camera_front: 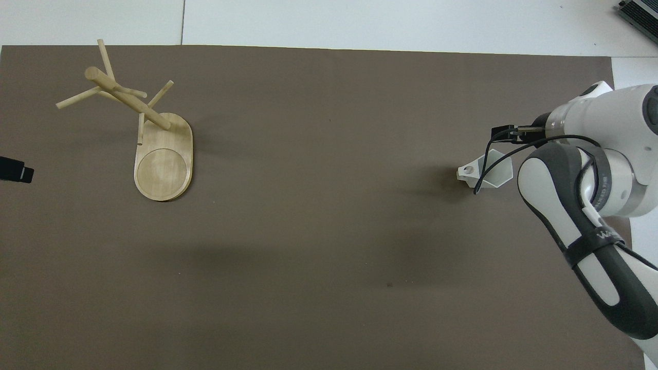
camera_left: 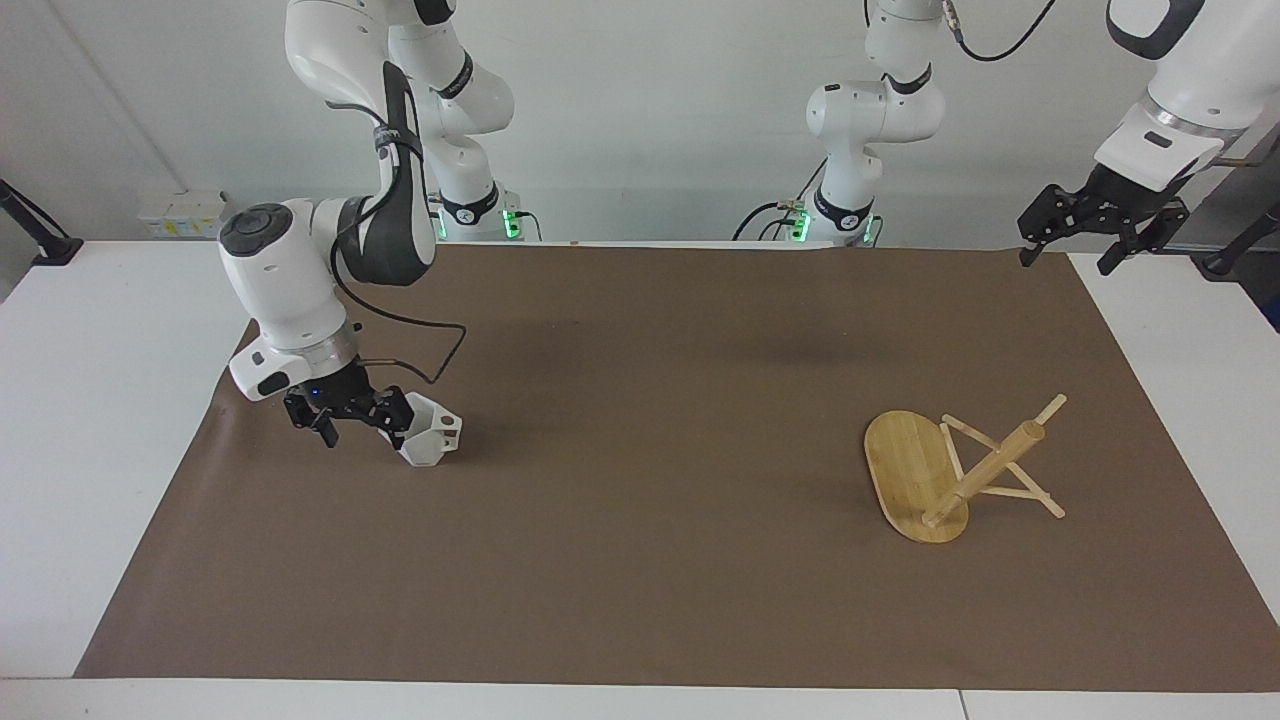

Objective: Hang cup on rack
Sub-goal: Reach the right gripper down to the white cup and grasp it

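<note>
Facing view: cup [camera_left: 432,442] upright on the brown mat toward the right arm's end of the desk [camera_left: 90,420], unlifted; right end effector [camera_left: 352,417] open, still above the cup, no grip seen. Rack [camera_left: 955,470] well apart, toward the left arm's end, pegs bare. Left end effector [camera_left: 1102,232] open, waiting. Overhead view: same, cup [camera_front: 491,172] partly under the right arm; grasp, carry, hanging all left.

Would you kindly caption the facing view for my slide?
Right gripper open at the white cup; bamboo rack stands empty; left gripper waits.
</note>
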`<action>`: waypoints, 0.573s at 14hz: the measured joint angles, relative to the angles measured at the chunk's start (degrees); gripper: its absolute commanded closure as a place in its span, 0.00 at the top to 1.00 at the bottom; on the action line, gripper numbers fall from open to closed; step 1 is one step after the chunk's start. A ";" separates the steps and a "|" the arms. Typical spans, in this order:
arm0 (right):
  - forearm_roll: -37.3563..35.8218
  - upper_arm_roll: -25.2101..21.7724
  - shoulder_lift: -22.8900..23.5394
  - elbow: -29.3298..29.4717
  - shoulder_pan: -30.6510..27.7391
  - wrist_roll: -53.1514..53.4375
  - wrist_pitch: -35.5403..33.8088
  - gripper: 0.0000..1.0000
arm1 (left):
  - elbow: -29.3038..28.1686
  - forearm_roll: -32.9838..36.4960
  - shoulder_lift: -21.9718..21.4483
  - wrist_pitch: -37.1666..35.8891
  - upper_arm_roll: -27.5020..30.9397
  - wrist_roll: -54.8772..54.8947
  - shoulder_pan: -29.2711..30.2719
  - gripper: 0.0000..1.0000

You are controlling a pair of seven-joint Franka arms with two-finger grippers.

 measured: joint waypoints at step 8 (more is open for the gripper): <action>0.00 0.25 -1.49 -4.28 -0.01 0.00 0.00 1.00 | 0.00 0.00 0.00 0.00 0.00 0.00 0.00 1.00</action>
